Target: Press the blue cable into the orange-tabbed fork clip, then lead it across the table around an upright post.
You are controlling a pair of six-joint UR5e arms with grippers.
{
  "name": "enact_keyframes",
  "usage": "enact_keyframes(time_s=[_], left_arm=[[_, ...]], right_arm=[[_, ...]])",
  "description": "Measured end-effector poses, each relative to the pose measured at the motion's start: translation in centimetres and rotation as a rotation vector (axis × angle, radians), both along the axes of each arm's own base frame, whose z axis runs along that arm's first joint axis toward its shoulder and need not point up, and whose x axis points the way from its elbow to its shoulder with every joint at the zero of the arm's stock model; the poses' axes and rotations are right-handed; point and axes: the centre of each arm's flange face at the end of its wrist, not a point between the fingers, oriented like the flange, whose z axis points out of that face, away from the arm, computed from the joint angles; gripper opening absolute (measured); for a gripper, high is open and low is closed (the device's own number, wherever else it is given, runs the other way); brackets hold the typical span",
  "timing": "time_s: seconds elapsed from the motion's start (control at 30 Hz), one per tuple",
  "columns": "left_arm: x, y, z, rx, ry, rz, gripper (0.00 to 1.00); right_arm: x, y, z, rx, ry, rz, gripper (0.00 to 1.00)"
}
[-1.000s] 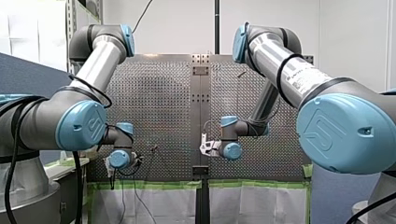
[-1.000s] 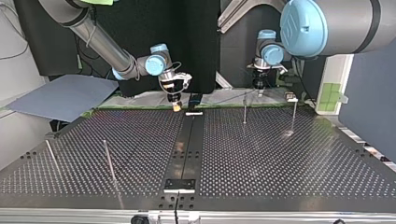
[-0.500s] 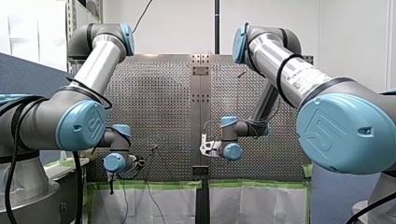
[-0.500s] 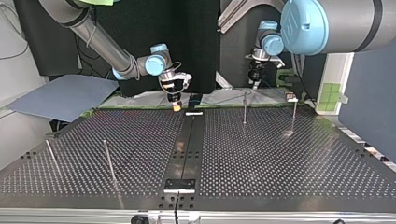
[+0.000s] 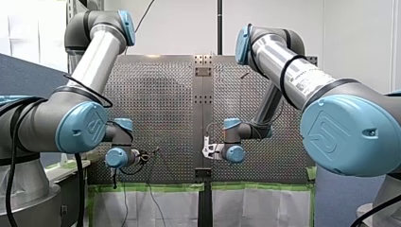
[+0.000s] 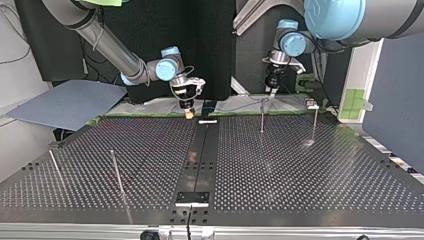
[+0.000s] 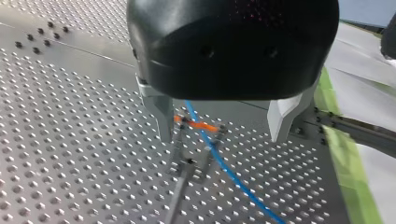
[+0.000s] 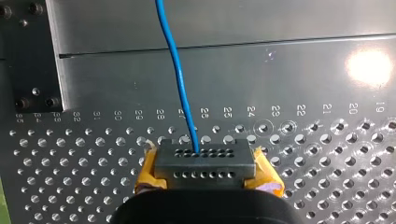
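In the left wrist view my left gripper (image 7: 221, 136) hangs open just above the fork clip (image 7: 198, 128), its metal fingers (image 7: 161, 116) standing either side of it. The blue cable (image 7: 224, 163) lies across the clip's orange tab, between the prongs, and runs on over the table. In the right wrist view my right gripper (image 8: 203, 161), with yellow pads, is shut on a dark block with holes, and the blue cable (image 8: 175, 70) leads straight ahead from it. The top view shows my right gripper (image 6: 189, 113) low at the table's far edge and my left gripper (image 6: 271, 90) above the clip's stem (image 6: 261, 117).
Thin upright posts stand on the perforated table: two posts (image 6: 315, 122) at the top view's far right, two posts (image 6: 116, 172) (image 6: 55, 167) at its near left. A dark centre strip (image 6: 200, 155) splits the table. A grey sheet (image 6: 70, 102) lies beyond the far left edge.
My left gripper has risen from the clip and shifted slightly to the left in the top view. My right arm has stayed where it was.
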Motion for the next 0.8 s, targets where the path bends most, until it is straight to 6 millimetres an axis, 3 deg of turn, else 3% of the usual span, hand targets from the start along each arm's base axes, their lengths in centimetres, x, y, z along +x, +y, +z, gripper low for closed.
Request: enact_keyframes(time_s=[0.23,0.8], left_arm=[[0.4,-0.6,1.6,-0.013,-0.033,-0.020,1.00],[0.0,-1.9,1.7,-0.022,-0.035,-0.120,1.00]], right_arm=[[0.1,0.1,-0.1,0.002,0.000,0.002,0.00],[0.2,0.2,-0.2,0.004,0.001,0.004,0.00]])
